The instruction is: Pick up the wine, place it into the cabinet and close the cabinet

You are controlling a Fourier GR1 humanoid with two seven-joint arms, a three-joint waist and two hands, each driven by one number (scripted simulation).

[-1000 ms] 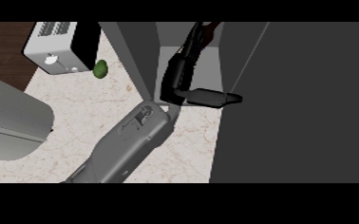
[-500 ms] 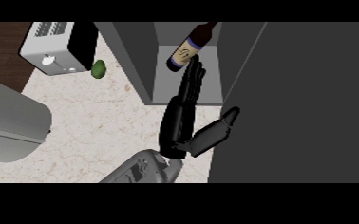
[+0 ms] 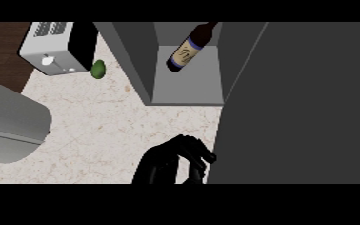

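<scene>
Pulled back from the wine [image 3: 188, 52], which stands inside the cabinet [image 3: 190, 93], one hand [image 3: 175, 162] is curled, holding nothing.

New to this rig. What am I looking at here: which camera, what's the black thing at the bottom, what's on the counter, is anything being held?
There is one camera, on the robot's head, looking steeply down at a kitchen counter. The robot is a humanoid with two arms ending in black hands. The black shape at the bottom is one hand, fingers curled and holding nothing; which hand it is I cannot tell from this view, and the other does not show. The grey box at the top is the cabinet, open, with the wine bottle inside, leaning. The big dark grey panel at the right looks like its door, not yet shut. On the counter's left are a toaster and a small green fruit. A grey object sits at the left edge; I cannot tell what it is.
</scene>
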